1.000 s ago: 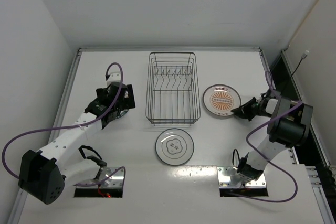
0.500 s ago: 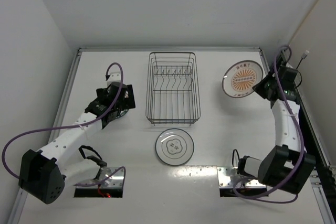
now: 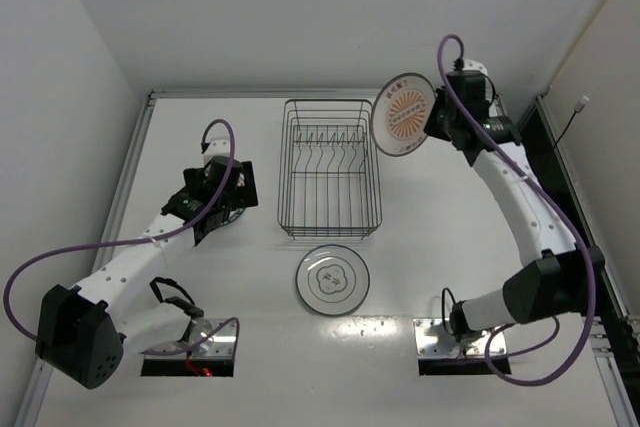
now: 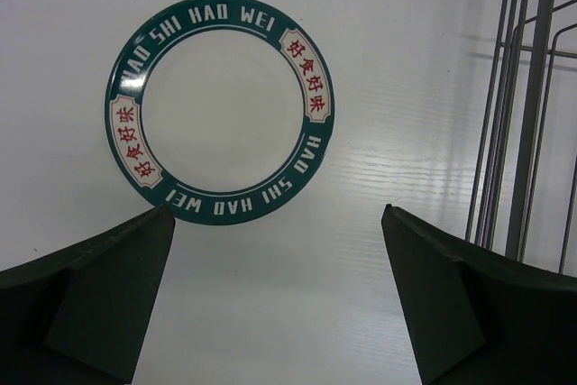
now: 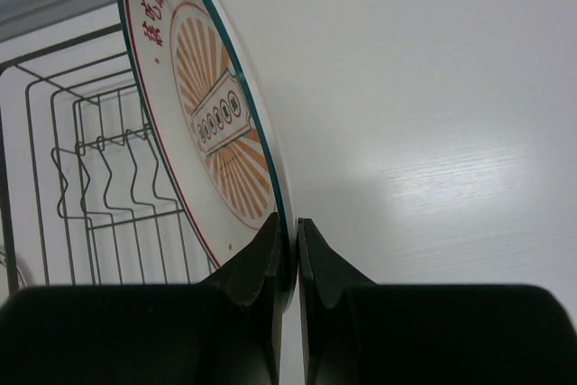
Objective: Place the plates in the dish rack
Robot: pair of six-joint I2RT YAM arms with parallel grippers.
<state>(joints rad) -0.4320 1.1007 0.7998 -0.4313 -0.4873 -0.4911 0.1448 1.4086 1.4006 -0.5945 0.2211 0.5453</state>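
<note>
My right gripper [image 3: 432, 125] [image 5: 287, 227] is shut on the rim of the white plate with the orange sunburst centre [image 3: 403, 115] [image 5: 203, 123]. It holds that plate on edge in the air, by the far right corner of the dark wire dish rack [image 3: 328, 234] [image 5: 99, 178]. The plate with the grey wavy motif [image 3: 332, 279] lies flat on the table in front of the rack. My left gripper [image 3: 222, 205] [image 4: 278, 223] stands open left of the rack, above a green-rimmed plate with lettering [image 4: 221, 105]; nothing is between its fingers.
The rack's wires [image 4: 523, 132] show at the right edge of the left wrist view. Walls close in the table on the left, far and right sides. Both arm bases sit at the near edge.
The right arm has lifted the sunburst plate off the table right of the rack, turned it on edge and swung it far-left to the rack's corner. The left arm has not moved.
</note>
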